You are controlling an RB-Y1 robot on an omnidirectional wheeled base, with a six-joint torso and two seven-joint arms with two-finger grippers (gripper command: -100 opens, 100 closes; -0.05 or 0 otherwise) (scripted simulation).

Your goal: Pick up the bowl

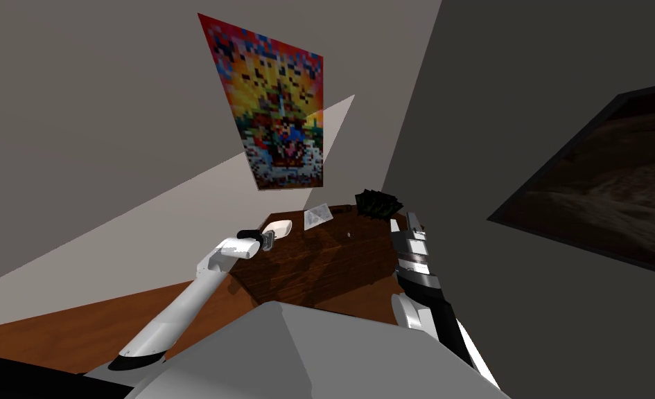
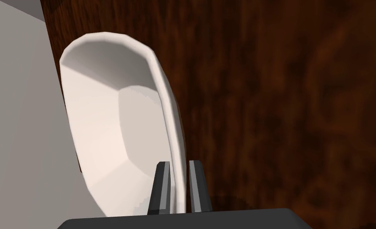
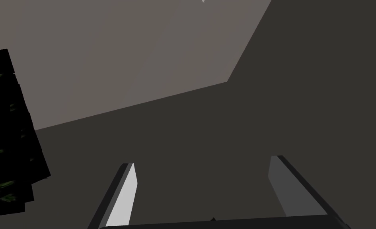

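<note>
Left gripper (image 2: 179, 163) pinching rim of white bowl (image 2: 103, 131), arm stretched forward

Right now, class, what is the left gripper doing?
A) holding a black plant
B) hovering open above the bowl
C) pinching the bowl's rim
C: in the left wrist view the left gripper is shut on the rim of the white bowl, over the dark wooden table.

A dark brown wooden table (image 1: 333, 267) is standing at the centre of the frame, on a reddish wooden floor (image 1: 76, 332) that is running off to the lower left. A pale flat sheet (image 1: 317, 216) and a black spiky thing (image 1: 378, 203) are sitting near its far edge. A bright pixelated poster (image 1: 274, 104) is hanging at upper centre, and a dark-framed picture (image 1: 596, 187) is hanging at the right.
</note>
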